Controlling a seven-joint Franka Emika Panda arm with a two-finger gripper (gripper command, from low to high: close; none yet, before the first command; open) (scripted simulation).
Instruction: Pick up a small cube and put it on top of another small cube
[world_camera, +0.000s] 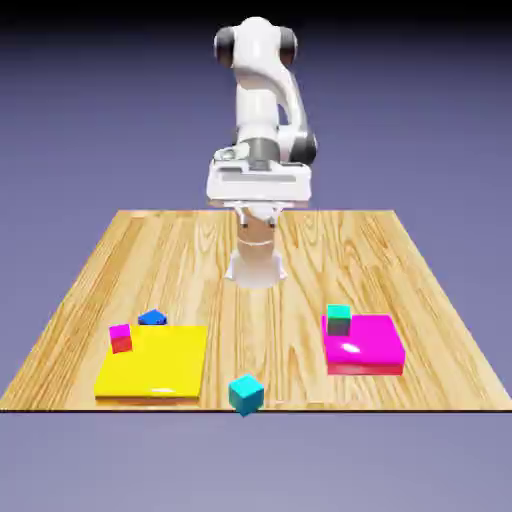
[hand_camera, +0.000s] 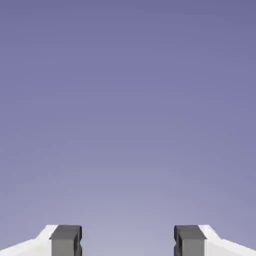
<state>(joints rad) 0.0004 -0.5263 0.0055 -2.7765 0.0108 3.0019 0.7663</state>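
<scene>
The small, evenly cyan-teal cube lies alone near the table's front edge, between the two slabs. The other small cube, green-teal on top with dark sides, stands on the back left corner of the magenta slab. My gripper hangs high above the far half of the table, well away from both cubes. In the hand view my gripper is open: both grey fingertips stand wide apart with only the plain backdrop between them. No cube shows in that view.
A yellow slab lies at the exterior view's front left. A magenta-and-red cube sits at its back left corner, and a blue cube rests on the wood just behind it. The wooden table ends just in front of the cyan cube.
</scene>
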